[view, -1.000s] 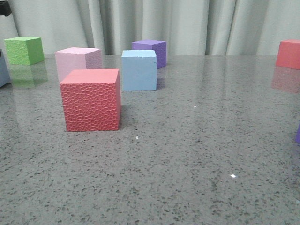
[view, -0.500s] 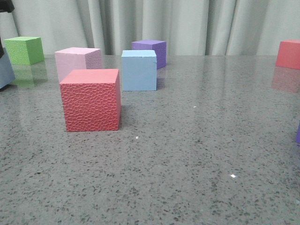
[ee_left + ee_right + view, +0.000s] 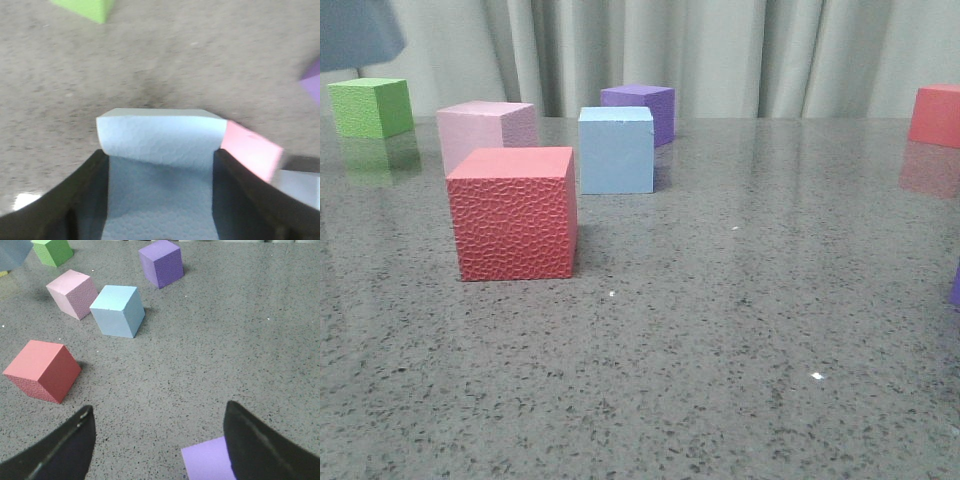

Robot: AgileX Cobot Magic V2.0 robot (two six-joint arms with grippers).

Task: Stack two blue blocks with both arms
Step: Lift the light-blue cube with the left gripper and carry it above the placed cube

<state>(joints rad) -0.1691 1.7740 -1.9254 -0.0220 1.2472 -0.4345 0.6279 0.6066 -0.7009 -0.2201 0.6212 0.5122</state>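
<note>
Blue blocks: two pale sky-blue cubes, well apart from each other.
Held blue block (image 3: 160, 170): raised off the table, pinched between the two black fingers (image 3: 65, 200) of the left gripper (image 3: 159, 210); in the front view it shows as a blurred blue shape at the far left top corner (image 3: 358, 32), above the green cube.
Standing blue block (image 3: 616, 149): upright on the table, toward the far side, left of centre (its top looks slightly chipped at one edge); also seen from the right wrist (image 3: 118, 310).
Left gripper: closed on the held block, one finger pressed to each side face.
Right gripper (image 3: 159, 445): fingers spread wide, nothing between them, hanging over the speckled grey table (image 3: 740, 330).
Red cube (image 3: 514, 212): nearest of the left-hand group, its front face dimpled; near-left of the standing blue block, apart from it.
Pink cube (image 3: 485, 128): just behind the red cube, left of the standing blue block.
Purple cube (image 3: 642, 108): behind the standing blue block, slightly right, close by.
Green cube (image 3: 370, 106): far left.
Second red cube (image 3: 935, 115): far right edge.
Second purple cube (image 3: 207, 460): just beside the right gripper's right finger (image 3: 260, 450).
Backdrop: pale curtain (image 3: 720, 50) behind the table.
</note>
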